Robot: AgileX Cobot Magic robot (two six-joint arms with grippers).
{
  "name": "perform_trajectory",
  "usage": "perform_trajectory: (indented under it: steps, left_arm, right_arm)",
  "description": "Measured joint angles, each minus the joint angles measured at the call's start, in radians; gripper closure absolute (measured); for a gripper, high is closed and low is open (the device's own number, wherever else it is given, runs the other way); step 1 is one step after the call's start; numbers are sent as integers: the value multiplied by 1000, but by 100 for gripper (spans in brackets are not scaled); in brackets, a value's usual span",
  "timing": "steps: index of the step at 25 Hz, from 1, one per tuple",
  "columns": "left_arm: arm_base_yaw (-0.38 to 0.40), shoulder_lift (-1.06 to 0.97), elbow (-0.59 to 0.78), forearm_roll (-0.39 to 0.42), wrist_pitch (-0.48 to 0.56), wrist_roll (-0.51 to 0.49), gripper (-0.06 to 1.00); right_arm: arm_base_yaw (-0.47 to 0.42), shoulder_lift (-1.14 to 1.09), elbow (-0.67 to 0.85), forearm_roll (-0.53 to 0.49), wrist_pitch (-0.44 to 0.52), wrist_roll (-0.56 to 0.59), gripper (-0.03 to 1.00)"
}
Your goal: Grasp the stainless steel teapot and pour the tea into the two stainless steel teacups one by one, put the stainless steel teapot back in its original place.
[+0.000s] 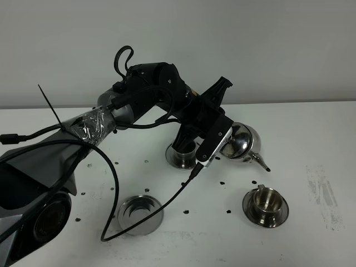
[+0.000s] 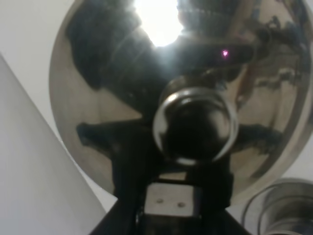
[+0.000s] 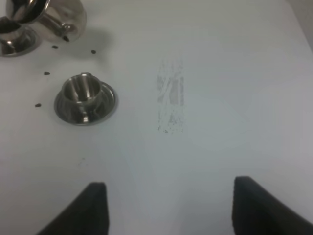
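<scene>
The stainless steel teapot (image 1: pixel 243 142) hangs above the table right of centre, tilted, its spout (image 1: pixel 261 161) pointing down toward the front right. My left gripper (image 1: pixel 224 137) is shut on it at the handle side. Its domed lid and knob (image 2: pixel 195 125) fill the left wrist view. One teacup (image 1: pixel 181 154) on its saucer stands just left of the pot, partly hidden by the gripper. The other teacup (image 1: pixel 265 204) (image 3: pixel 84 95) sits on its saucer in front of the spout. The empty ringed saucer (image 1: pixel 140 214) lies front left. My right gripper (image 3: pixel 168 208) is open over bare table.
Small dark specks (image 1: pixel 222 182) are scattered on the white table around the cups. A grey scuff mark (image 1: pixel 322 192) (image 3: pixel 171 98) lies to the right. A loose black cable (image 1: pixel 114 183) droops from the left arm down to the table beside the empty saucer.
</scene>
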Motion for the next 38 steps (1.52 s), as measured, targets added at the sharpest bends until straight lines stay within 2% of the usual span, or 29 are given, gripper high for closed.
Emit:
perform_trajectory:
  steps: [16,25,38]
  left_arm:
    - [0,17,-1,-27,58,0,68]
    - [0,17,-59,-48,117,0,68]
    - [0,17,-63,61,122,2,68]
  right_arm:
    - [0,0,0,0,0,0,41]
    - [0,0,0,0,0,0,41]
    - [0,0,0,0,0,1,41]
